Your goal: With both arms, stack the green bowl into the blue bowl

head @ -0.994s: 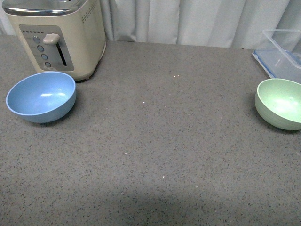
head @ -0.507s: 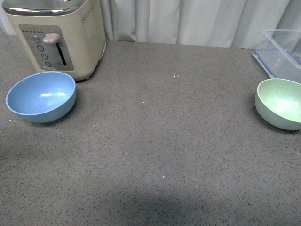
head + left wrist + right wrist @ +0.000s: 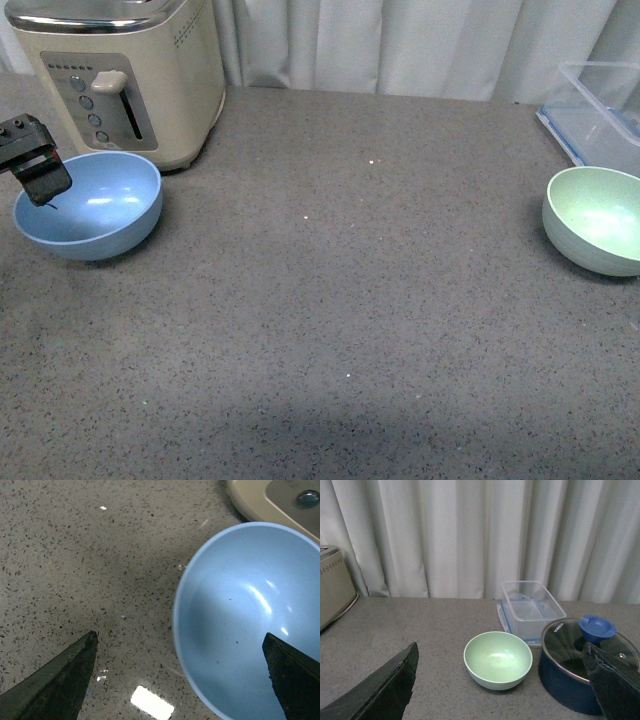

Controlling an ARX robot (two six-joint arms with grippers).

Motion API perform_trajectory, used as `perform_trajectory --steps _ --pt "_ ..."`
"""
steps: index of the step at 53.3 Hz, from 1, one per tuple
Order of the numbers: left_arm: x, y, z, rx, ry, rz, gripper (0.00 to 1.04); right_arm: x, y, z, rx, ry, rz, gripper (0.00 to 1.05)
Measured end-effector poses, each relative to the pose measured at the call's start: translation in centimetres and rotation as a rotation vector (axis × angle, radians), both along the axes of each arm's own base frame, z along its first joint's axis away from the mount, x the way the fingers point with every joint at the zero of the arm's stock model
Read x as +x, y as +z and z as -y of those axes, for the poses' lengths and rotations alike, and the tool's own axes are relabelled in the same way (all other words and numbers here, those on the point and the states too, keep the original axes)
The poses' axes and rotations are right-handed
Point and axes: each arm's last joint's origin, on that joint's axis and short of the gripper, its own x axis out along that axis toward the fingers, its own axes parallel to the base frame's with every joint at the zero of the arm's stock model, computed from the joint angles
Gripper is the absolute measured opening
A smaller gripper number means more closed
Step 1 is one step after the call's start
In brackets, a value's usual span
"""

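blue bowl round, matte, faint specks, far-L by cream toaster | green bowl same shape, far-R on speckled grey counter | vs 0.5 s ago: L gripper now in front view, bowls unmoved | L gripper spread wide, straddling blue bowl rim, nothing held | R gripper spread wide, empty, green bowl ahead, apart

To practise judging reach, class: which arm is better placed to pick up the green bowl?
Right. The green bowl sits far right, and the right gripper, open, faces it. The left gripper hovers open at the blue bowl, far left.
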Motion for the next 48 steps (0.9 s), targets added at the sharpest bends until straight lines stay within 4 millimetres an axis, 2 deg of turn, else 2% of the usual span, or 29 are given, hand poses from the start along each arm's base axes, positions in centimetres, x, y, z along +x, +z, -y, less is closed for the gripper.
perform_trajectory --steps 10,18,37,45,48 --pt "1.7 -1.1 -0.2 -0.050 0.029 -0.073 0.98 0.0 0.0 0.0 0.000 0.000 0.000 0.96" --pt "2.3 -1.7 -0.2 -0.078 0.027 -0.100 0.97 0.0 0.0 0.0 0.000 0.000 0.000 0.96" --pt "2.3 -1.8 0.1 -0.101 0.014 -0.112 0.23 0.0 0.0 0.0 0.000 0.000 0.000 0.96" --pt "2.3 -1.8 0.1 -0.115 0.015 -0.113 0.04 0.0 0.0 0.0 0.000 0.000 0.000 0.96" --pt "2.2 -1.8 0.2 -0.115 0.012 -0.121 0.04 0.0 0.0 0.0 0.000 0.000 0.000 0.96"
